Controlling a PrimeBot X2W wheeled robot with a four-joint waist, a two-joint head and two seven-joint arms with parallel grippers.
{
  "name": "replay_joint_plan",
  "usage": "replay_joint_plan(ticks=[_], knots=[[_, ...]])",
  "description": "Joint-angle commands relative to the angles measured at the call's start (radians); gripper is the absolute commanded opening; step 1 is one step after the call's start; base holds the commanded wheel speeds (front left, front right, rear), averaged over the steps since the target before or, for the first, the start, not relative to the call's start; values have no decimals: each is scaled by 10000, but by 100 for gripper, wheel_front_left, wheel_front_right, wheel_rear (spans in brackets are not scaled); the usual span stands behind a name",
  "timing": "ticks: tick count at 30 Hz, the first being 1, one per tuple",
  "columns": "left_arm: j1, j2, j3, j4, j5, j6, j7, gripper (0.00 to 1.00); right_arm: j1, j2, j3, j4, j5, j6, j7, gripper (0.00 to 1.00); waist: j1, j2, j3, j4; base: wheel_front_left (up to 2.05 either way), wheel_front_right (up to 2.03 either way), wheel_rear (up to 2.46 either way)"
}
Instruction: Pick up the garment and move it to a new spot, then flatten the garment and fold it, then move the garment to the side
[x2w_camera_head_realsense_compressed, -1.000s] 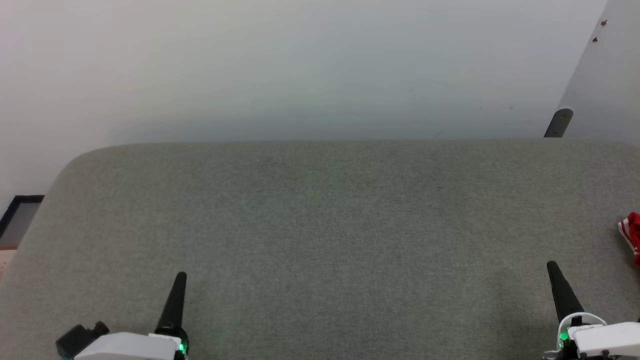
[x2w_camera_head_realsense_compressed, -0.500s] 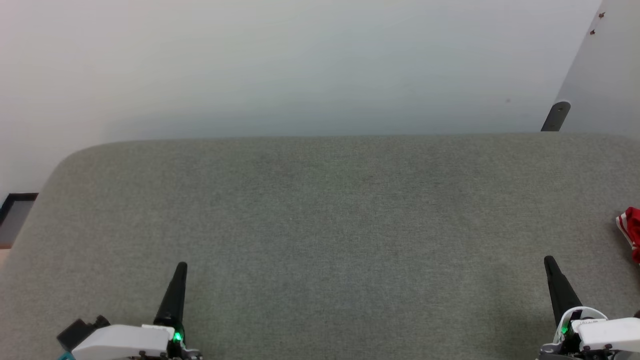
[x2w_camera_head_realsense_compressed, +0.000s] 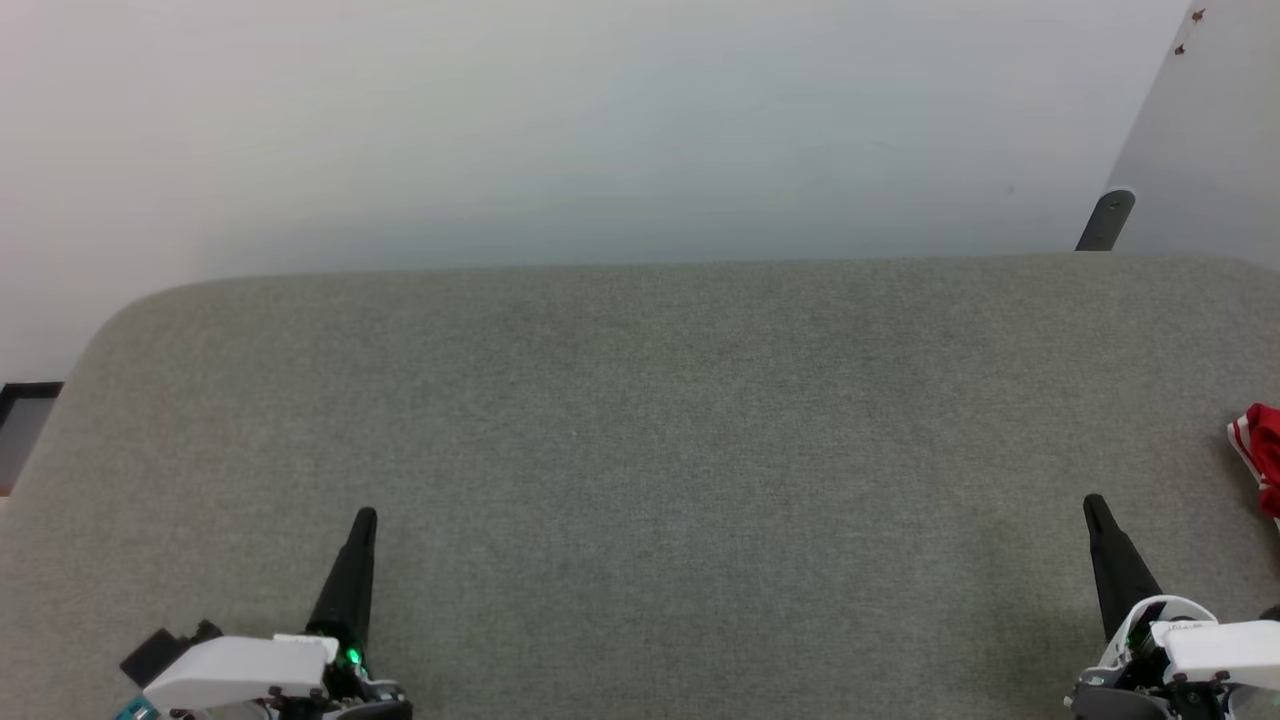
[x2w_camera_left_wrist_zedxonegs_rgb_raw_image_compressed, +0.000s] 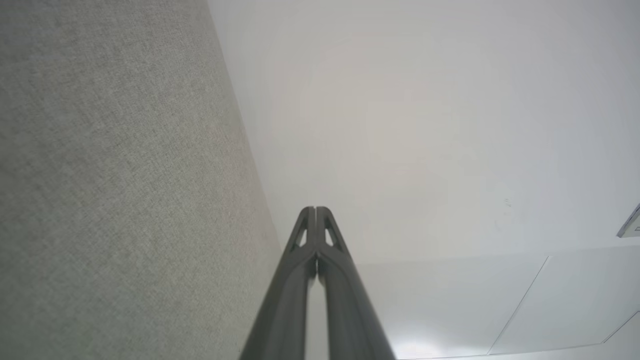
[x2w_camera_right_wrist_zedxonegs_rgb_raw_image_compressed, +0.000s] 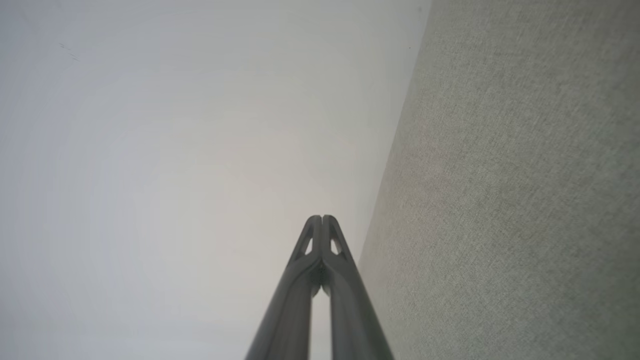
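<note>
Left claw (x2w_camera_head_realsense_compressed: 362, 518) and right claw (x2w_camera_head_realsense_compressed: 1094, 505) pressed together, empty; garment (x2w_camera_head_realsense_compressed: 1262, 452) lies right of the right claw, which should spread before reaching.

Your colours: grey-green bench, a scrap of red and white.
You see the bench (x2w_camera_head_realsense_compressed: 640, 420) in plain grey-green woven cloth, the garment (x2w_camera_head_realsense_compressed: 1265, 445) red with white stripes, the wall (x2w_camera_head_realsense_compressed: 600, 120) pale grey-white, and the left gripper (x2w_camera_head_realsense_compressed: 364, 518) and right gripper (x2w_camera_head_realsense_compressed: 1095, 505) white-bodied with green lights and near-black fingers (x2w_camera_head_realsense_compressed: 348, 590).
</note>
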Motion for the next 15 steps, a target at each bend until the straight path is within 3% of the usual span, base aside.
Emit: replay_joint_plan(ticks=[1, 15], knots=[[-181, -33, 54, 9, -243, -72, 54, 0, -161, 29, 33, 36, 236, 4, 51, 0, 0, 0, 21, -17, 0, 0, 0], [-363, -102, 140, 111, -894, -97, 267, 0, -319, 62, 57, 170, 930, 4, 132, 0, 0, 0, 129, -99, 0, 0, 0]])
